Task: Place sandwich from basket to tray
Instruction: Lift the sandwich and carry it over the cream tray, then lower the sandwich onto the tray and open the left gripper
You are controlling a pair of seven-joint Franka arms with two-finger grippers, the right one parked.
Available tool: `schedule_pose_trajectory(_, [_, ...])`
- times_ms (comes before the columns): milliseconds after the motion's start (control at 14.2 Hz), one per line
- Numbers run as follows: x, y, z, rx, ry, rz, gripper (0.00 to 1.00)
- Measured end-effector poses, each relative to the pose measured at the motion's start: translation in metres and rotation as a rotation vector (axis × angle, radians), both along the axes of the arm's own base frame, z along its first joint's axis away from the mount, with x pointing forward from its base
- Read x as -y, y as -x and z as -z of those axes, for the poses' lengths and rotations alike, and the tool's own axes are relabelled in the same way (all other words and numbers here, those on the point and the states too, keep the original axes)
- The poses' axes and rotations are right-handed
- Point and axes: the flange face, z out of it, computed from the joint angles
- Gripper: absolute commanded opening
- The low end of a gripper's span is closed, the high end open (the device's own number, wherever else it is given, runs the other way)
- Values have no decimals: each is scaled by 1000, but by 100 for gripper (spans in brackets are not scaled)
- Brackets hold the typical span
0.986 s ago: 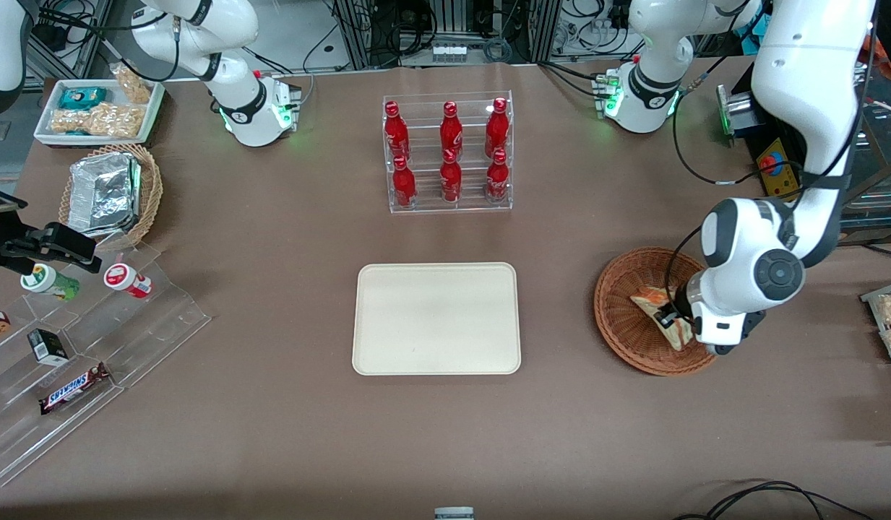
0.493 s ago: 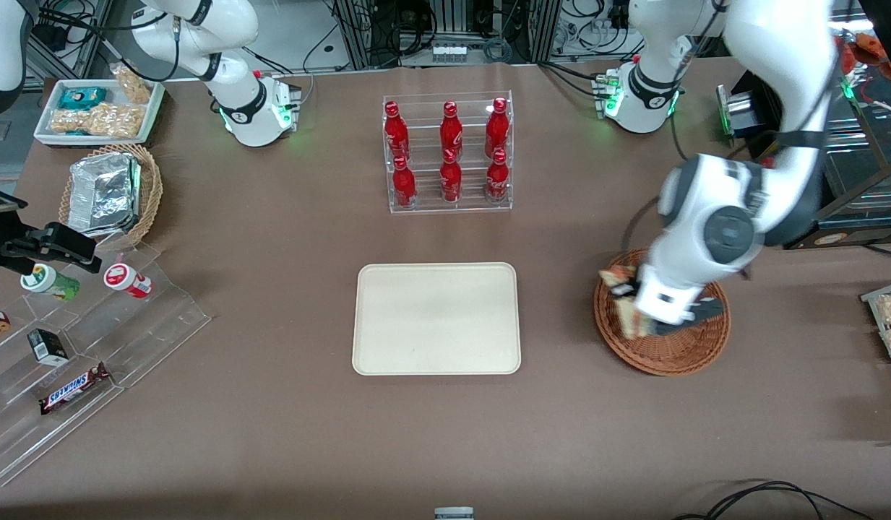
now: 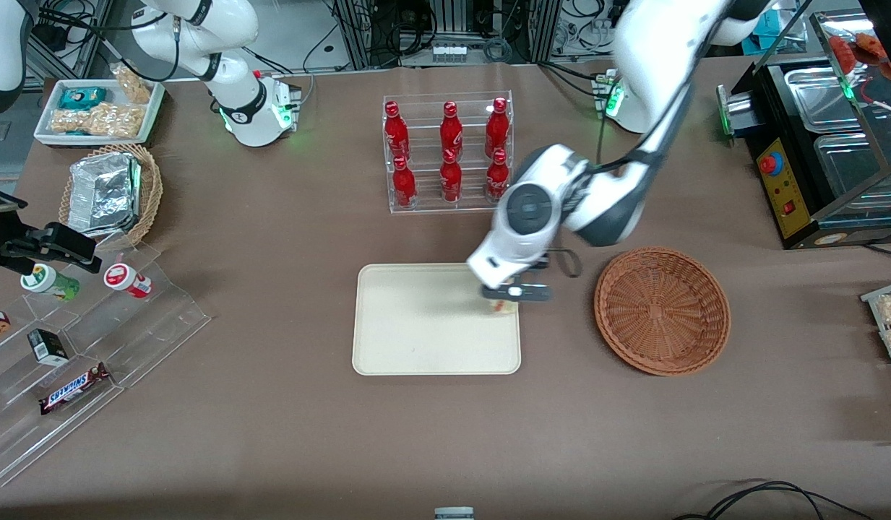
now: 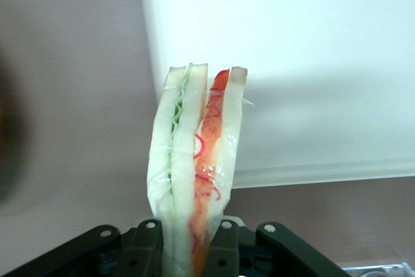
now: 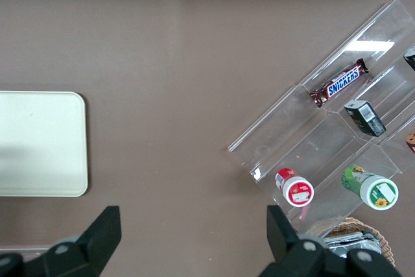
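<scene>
One sandwich (image 4: pixel 194 173) over one tray (image 3: pixel 416 339).
The hand (image 3: pixel 504 301) grips it above the tray's rim; one basket (image 3: pixel 662 310) lies beside the tray.

Woven wicker basket (image 3: pixel 662 310), seemingly matt tray (image 3: pixel 416 339)

A robotics lab staged as a snack shop. Brown-covered table (image 3: pixel 272 404) fronting aluminium framing and tangled cables (image 3: pixel 459 29); arm bases bolted at its far edge. Clear rack of red bottles (image 3: pixel 449 153) mid-table, stepped acrylic display (image 3: pixel 91 347) with candy near one corner, metal warming unit (image 3: pixel 814 144) at the working arm's end.
</scene>
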Motion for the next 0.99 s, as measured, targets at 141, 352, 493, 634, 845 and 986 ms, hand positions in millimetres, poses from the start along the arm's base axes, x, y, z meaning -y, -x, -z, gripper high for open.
schedule_pose_trajectory(141, [33,4,25,-4,13,27,20])
schedule_pose_trajectory(352, [50,-6,50,15,46,27,22])
schedule_pose_trajectory(493, [59,-9,59,32,65,-2,23])
schedule_pose_trajectory(634, [68,-10,66,36,71,-27,24])
schedule_pose_trajectory(845, [74,-20,77,39,80,-55,30])
schedule_pose_trajectory(986, [84,-20,82,41,86,-68,31])
